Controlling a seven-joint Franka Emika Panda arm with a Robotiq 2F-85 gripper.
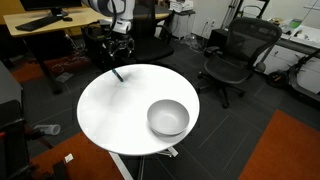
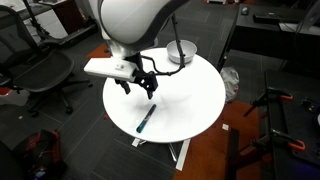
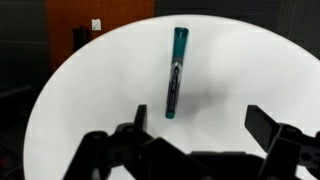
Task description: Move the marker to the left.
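Note:
The marker (image 3: 176, 72) is a thin dark stick with a teal end. It lies flat on the round white table (image 3: 90, 100), near the rim in both exterior views (image 1: 118, 73) (image 2: 146, 121). My gripper (image 3: 200, 125) is open and empty. It hovers above the table, apart from the marker. In the wrist view the marker lies just ahead of the jaws, toward the left finger. The gripper also shows in both exterior views (image 1: 120, 45) (image 2: 140, 82).
A grey bowl (image 1: 168, 118) stands on the table on the side opposite the marker; the arm partly hides it in an exterior view (image 2: 180, 52). Office chairs (image 1: 235, 55) and desks (image 1: 45, 22) surround the table. The floor is dark carpet.

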